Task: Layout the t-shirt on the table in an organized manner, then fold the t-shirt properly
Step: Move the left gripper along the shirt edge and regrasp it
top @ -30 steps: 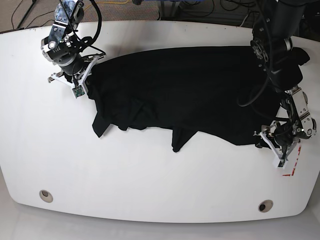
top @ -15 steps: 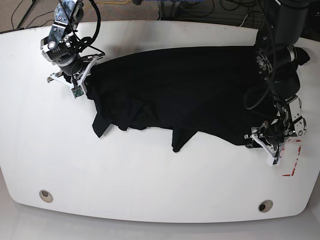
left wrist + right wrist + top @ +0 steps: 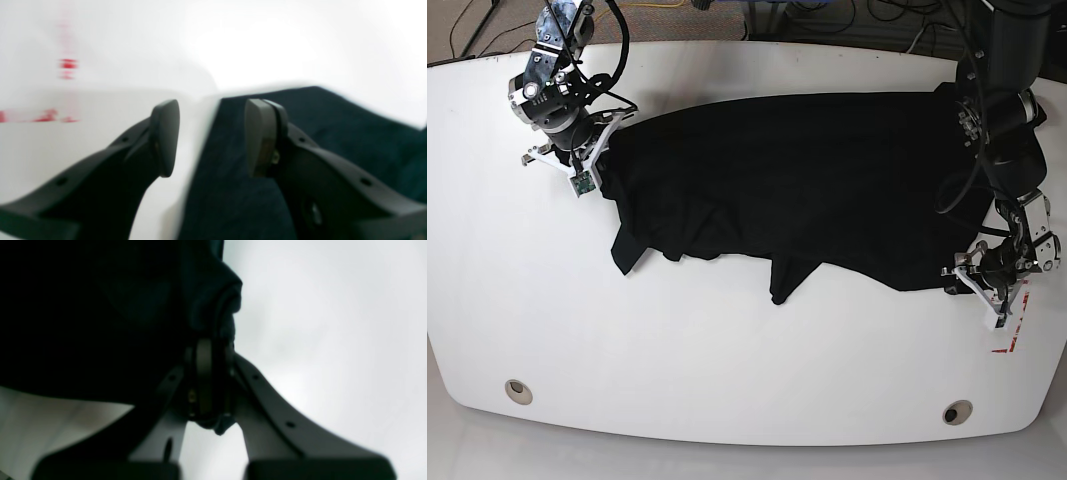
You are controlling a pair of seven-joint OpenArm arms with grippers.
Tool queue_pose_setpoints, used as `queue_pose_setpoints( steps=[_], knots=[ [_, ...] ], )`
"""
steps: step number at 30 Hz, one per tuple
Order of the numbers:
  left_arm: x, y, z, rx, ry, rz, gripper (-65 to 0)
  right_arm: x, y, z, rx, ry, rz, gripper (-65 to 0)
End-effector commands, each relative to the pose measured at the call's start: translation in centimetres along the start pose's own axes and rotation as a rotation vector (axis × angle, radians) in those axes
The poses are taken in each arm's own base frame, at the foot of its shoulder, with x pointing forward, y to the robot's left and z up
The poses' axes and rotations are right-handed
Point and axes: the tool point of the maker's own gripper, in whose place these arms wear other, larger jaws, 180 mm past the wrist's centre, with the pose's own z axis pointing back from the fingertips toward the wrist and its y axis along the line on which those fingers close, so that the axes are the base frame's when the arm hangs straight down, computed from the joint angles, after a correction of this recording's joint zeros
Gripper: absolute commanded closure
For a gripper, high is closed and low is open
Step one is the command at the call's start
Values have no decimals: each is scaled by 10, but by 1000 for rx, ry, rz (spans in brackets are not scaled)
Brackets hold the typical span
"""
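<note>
A black t-shirt (image 3: 787, 180) lies spread and rumpled across the white table (image 3: 727, 350), with folds hanging at its near edge. In the base view my right gripper (image 3: 603, 150) is at the shirt's left end. The right wrist view shows this gripper (image 3: 208, 351) shut on a bunched fold of the t-shirt (image 3: 100, 306). My left gripper (image 3: 973, 288) is at the shirt's near right corner. In the left wrist view it (image 3: 211, 136) stands open, low over the table (image 3: 267, 43), with the t-shirt (image 3: 333, 126) edge running between its fingers and one fingertip (image 3: 260, 133) over the cloth.
A red-outlined mark (image 3: 1013, 330) is on the table just beside the left gripper, also visible as the red mark (image 3: 66, 63) in the left wrist view. Two round grommet holes (image 3: 519, 391) (image 3: 958, 411) sit near the front edge. Cables lie beyond the table's far edge.
My left gripper swung left along the shirt's corner, then back right, while that arm's upper links shifted right. It stayed open. The right arm and shirt have hardly moved.
</note>
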Motion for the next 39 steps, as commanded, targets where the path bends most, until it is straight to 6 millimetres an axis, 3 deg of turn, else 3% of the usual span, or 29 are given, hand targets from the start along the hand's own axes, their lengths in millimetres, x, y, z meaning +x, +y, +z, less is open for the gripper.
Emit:
queue_pose_setpoints(
  steps=[1,10,14,28,37,39],
  knots=[
    [31,0,6,-3,-83,-26,-299,13,-4,5,-13,-49,7,0],
    [13,-6,0,-13,-52,-30,-299,18,-6,4,-18,-61,9,0],
    [10,-20,-7,-39,-47,-26,-299,19,-6,4,-18,-62,9,0],
    [-30,-29,-14,-62,31,-18,-299,19,-7,5,-19,-63,10,0],
    [-32,-58,-25,-112,39,-15,-290,19,-7,5,-19,-63,10,0],
    [-33,-61,-26,-117,39,-15,-260,19,-7,5,-19,-63,10,0]
  ],
)
